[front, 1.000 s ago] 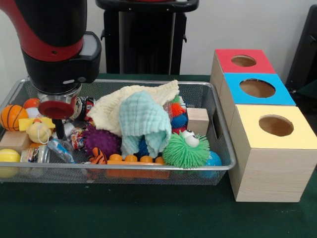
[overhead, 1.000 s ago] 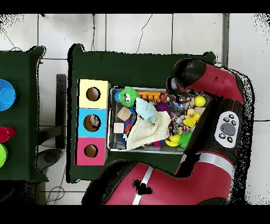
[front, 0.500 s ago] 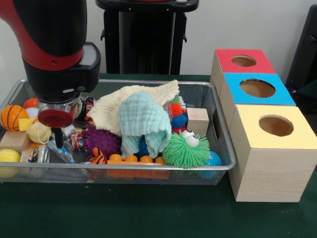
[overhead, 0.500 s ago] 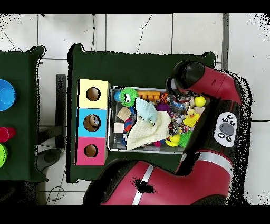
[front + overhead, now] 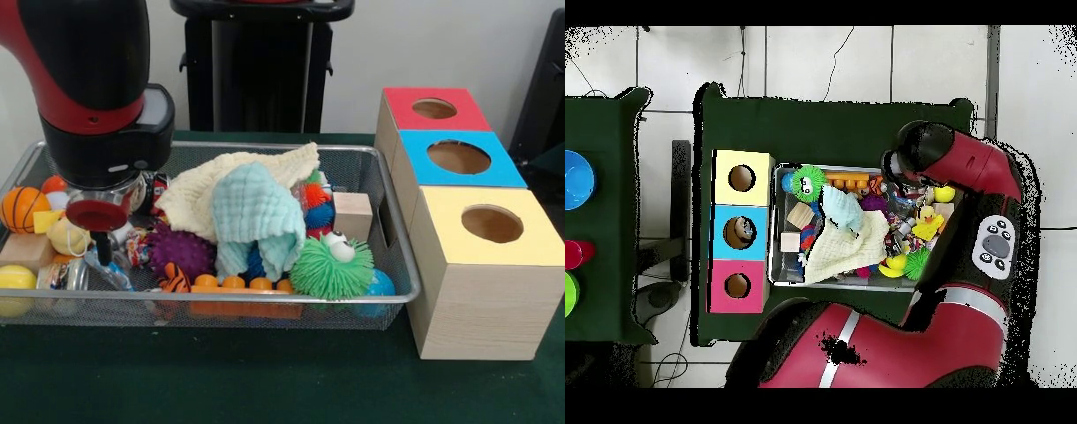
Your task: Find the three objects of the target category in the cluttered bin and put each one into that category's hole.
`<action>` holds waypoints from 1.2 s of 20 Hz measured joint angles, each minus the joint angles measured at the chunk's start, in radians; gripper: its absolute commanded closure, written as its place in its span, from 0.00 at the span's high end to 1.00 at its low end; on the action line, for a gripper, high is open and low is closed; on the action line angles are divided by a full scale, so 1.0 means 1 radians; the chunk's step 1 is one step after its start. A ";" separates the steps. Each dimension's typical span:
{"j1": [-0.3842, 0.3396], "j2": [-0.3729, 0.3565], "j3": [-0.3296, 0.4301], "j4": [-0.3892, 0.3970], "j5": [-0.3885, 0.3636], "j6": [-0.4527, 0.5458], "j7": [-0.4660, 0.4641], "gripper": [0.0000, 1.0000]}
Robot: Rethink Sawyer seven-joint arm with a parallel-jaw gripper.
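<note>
The wire bin fills the frame's left and centre, heaped with toys under a cream cloth and a mint cloth. At its left end the gripper dips among them beside a yellow toy duck; whether its jaws are parted or holding anything cannot be told. On the right stand the red box, blue box and yellow box, each holed.

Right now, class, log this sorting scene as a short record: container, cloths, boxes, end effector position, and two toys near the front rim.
container: wire mesh bin on a green table
cloths: cream cloth with a light blue cloth draped over it, mid-bin
boxes: three wooden boxes beside the bin, lids red, blue, yellow, one round hole each
end effector: lowered into the bin's basketball end; open or shut unclear
front toys: green fuzzy toy with eyes; purple spiky ball
</note>
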State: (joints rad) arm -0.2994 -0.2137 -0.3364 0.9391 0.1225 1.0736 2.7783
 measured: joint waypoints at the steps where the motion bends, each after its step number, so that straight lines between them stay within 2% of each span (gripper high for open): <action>1: -0.001 0.000 0.000 0.002 0.000 0.000 0.000 1.00; 9: -0.004 0.000 0.000 0.032 0.001 -0.015 0.000 1.00; 24: -0.004 0.005 0.000 0.038 0.001 -0.024 0.000 1.00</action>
State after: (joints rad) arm -0.3033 -0.2087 -0.3366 0.9769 0.1237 1.0499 2.7783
